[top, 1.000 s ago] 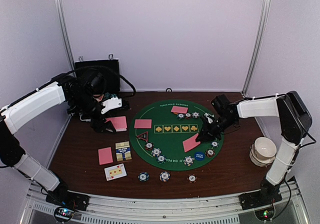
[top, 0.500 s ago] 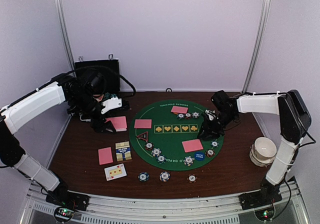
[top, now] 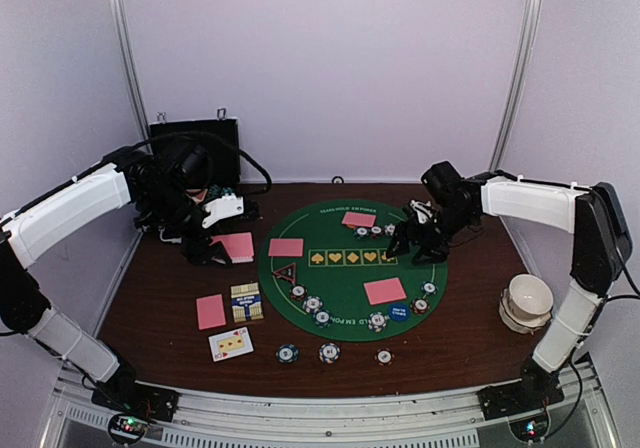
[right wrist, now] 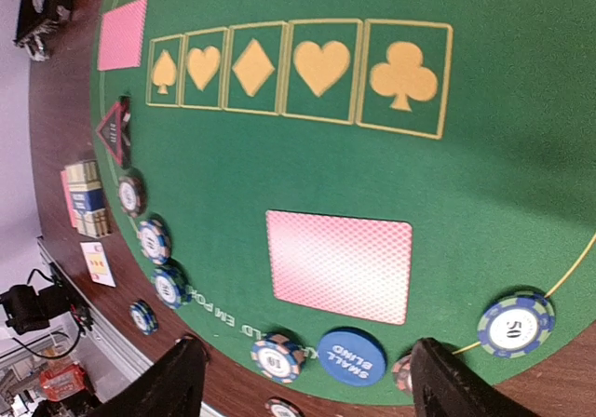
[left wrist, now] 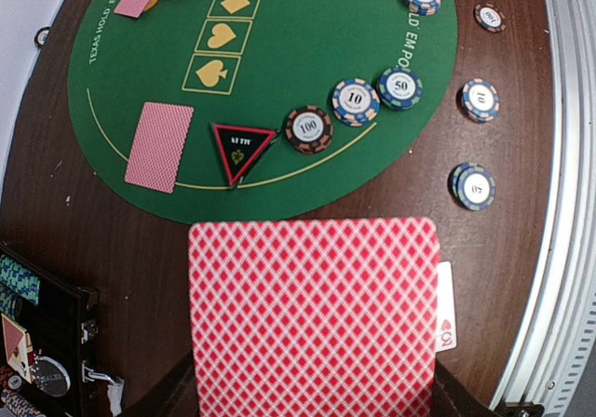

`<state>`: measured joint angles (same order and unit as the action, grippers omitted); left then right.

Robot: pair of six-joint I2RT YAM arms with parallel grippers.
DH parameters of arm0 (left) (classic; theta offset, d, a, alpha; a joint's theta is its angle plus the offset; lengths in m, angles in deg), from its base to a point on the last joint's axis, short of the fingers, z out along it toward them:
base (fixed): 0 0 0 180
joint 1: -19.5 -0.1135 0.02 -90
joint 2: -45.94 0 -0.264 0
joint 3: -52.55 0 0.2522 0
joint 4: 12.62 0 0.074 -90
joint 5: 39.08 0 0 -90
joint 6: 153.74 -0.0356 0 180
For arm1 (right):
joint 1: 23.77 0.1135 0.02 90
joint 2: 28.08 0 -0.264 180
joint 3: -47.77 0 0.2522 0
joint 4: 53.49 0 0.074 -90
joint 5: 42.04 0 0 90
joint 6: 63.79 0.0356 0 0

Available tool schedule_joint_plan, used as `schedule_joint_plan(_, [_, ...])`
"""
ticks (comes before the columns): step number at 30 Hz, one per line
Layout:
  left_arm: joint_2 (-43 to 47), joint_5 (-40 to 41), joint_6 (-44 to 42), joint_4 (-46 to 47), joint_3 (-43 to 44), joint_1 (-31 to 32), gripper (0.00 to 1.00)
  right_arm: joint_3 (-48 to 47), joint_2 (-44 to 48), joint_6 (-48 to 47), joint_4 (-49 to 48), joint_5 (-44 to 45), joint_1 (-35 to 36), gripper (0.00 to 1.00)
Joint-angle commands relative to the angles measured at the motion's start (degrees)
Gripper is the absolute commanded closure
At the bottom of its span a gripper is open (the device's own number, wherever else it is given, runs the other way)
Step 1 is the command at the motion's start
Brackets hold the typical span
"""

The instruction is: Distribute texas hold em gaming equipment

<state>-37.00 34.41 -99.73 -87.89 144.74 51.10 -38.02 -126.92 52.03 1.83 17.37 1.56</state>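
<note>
Hanging above the right half of the green felt mat (top: pixel 335 280), the right pincer (top: pixel 413 245) shows in the top view with its fingers apart and nothing between them. One pink-backed card (top: pixel 385 290) lies flat on the felt just to its near side, long axis running left to right. The left pincer (top: pixel 210 250) sits well apart from both, over the tabletop (top: pixel 160 313) toward its left edge, clamped on a stack of cards (top: pixel 237 245).

In the left wrist view that stack (left wrist: pixel 312 315) fills the lower frame face down, one card's printed corner peeking out at its right. The mat's rim and the triangle marker (left wrist: pixel 242 149) lie just ahead.

In the right wrist view both fingers (right wrist: pixel 177 384) stand clear of the lone card (right wrist: pixel 340 263), with the blue small-blind button (right wrist: pixel 351 355) just beside it.

The next cards to hand out sit in the left arm's grip, so that arm is much the nearer. The right pincer would have to cross the whole mat leftward to reach them.
</note>
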Motion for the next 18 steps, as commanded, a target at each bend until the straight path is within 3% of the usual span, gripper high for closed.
schedule_joint_plan(1, [1.0,-0.8,-0.6,0.4,1.8,-0.1,1.00,-3.3,4.1,3.7,-3.1,0.2,3.2,0.16])
schedule_joint_plan(6, [1.1,-0.7,-0.5,0.4,1.8,-0.1,1.00,-4.6,4.8,11.8,-12.0,-3.2,7.7,0.01])
schedule_joint_plan(18, [0.9,-0.8,-0.2,0.4,2.1,-0.1,1.00,-5.2,-1.8,33.1,-43.2,-10.4,20.3,0.01])
